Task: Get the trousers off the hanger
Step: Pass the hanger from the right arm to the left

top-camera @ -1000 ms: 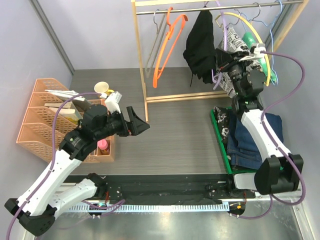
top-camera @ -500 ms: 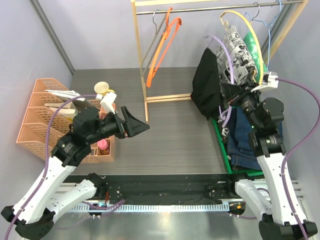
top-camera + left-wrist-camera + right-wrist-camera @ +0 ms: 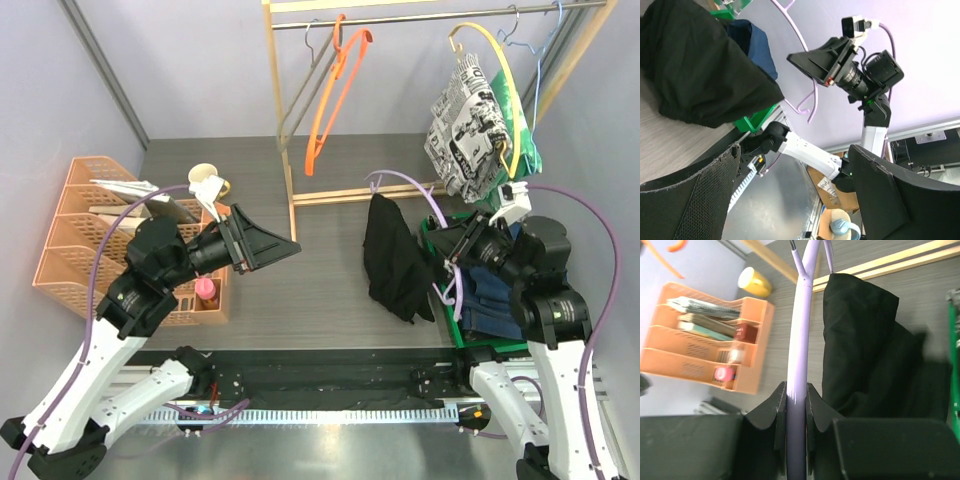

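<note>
Black trousers hang over grey table from lilac hanger clamped in right jaws; left jaws gape empty.

The left arm and the right arm each had smooth white link shells joined by bulky black joint housings, with a lilac cable looping loosely alongside. The left gripper had broad black fingers, one finely mesh-textured. A small white camera sat on the right wrist.
</note>
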`<state>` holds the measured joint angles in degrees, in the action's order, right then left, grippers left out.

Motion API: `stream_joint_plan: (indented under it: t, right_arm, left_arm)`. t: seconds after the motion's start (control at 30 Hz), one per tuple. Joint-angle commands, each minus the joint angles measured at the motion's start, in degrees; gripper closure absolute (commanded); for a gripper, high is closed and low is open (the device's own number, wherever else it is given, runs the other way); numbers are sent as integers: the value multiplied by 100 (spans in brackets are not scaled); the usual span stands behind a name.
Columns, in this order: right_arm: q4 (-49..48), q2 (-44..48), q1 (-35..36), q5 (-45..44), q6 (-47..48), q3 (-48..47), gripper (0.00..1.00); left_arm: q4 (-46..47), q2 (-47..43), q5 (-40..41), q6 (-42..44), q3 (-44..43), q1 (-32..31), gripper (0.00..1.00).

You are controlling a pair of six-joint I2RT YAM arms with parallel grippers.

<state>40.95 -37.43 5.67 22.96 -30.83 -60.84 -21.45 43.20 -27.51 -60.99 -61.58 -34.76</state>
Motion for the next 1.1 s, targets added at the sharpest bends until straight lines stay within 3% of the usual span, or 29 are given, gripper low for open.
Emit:
stream_joint_plan:
  t: [0.0,0.23,0.43,0.57,0.63,0.7,0.8,1.07]
  right_arm:
    - [-360,70,22,306,-696,-840,99]
    - [360,-668,22,682,-320,-1791,99]
    - [257,-897,136,929,-239,-1458,99]
    - [37,-941,653,501,-379,-1168,99]
    - [-252,-977,1565,18,-546,-948,99]
    - [-377,-1064,2826,-1123,-722,-834,99]
    - [-692,-1196,4077,-2180,-907,-658,99]
    - [-1677,-1556,5742,-3702,-951,-376,99]
  left_arm:
    - [396,-84,149,368,-108,-4,13]
    - [300,573,457,747,-626,-337,16]
    - [431,1339,1089,712,-1040,-1417,17]
    - [914,1437,1405,361,-830,-1717,17]
    - [1116,1480,1669,203,-671,-1884,17]
    - [1108,1525,1879,79,-557,-1946,17]
    - [915,1402,2415,-500,-268,-1955,18]
    - [529,577,3294,-1283,453,-1964,22]
